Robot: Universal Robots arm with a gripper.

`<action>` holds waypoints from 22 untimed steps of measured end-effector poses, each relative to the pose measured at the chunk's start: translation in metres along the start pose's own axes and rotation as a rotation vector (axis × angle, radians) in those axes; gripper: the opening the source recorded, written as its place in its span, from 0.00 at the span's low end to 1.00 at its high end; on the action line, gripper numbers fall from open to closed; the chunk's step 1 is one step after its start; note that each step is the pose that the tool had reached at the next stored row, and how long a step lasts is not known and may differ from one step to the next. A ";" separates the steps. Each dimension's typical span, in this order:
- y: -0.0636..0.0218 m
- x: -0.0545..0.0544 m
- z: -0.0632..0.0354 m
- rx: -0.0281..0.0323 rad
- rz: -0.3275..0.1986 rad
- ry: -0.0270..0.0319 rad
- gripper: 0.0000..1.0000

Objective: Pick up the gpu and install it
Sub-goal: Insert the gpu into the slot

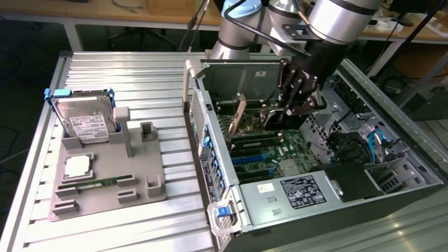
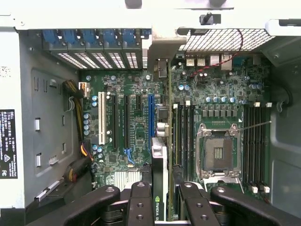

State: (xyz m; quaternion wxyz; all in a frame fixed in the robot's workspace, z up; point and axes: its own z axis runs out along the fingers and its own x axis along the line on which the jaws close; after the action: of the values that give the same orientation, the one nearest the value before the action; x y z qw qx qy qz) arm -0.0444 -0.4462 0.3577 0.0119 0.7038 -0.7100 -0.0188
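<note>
My gripper (image 1: 292,105) reaches down into the open computer case (image 1: 210,173) and is shut on the gpu (image 1: 257,118). The card stands on edge over the green motherboard (image 1: 269,152), its silver end bracket toward the case's rear wall. In the wrist view the gpu (image 2: 159,179) appears edge-on between my black fingers (image 2: 140,200), running past the blue expansion slot (image 2: 151,115) toward the rear slot openings. Whether the card touches a slot cannot be told.
On the exterior view's left, a grey fixture (image 1: 140,173) on the ribbed table holds a silver hard drive (image 1: 85,123), a processor chip (image 1: 77,167) and a narrow RAM stick (image 1: 98,184). Inside the case are the CPU socket (image 2: 218,153), cables (image 2: 77,122) and a labelled power supply (image 1: 301,191).
</note>
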 end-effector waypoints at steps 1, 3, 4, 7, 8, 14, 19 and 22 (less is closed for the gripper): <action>0.0000 0.000 0.0002 0.0000 0.000 0.0001 0.27; 0.0000 0.000 0.0007 0.0000 0.000 0.0001 0.27; -0.0001 0.000 0.0011 0.0000 0.000 0.0000 0.27; -0.0001 0.000 0.0035 0.0000 -0.001 0.0000 0.27; -0.0002 0.001 0.0048 -0.0001 -0.002 0.0002 0.27; 0.0011 0.012 0.0179 -0.0001 -0.012 0.0006 0.27; 0.0046 0.012 0.0322 0.0000 -0.013 0.0006 0.27; 0.0061 0.012 0.0378 0.0001 -0.013 0.0006 0.27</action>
State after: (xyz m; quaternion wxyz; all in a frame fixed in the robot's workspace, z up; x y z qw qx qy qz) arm -0.0523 -0.4577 0.3201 0.0120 0.7083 -0.7056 -0.0186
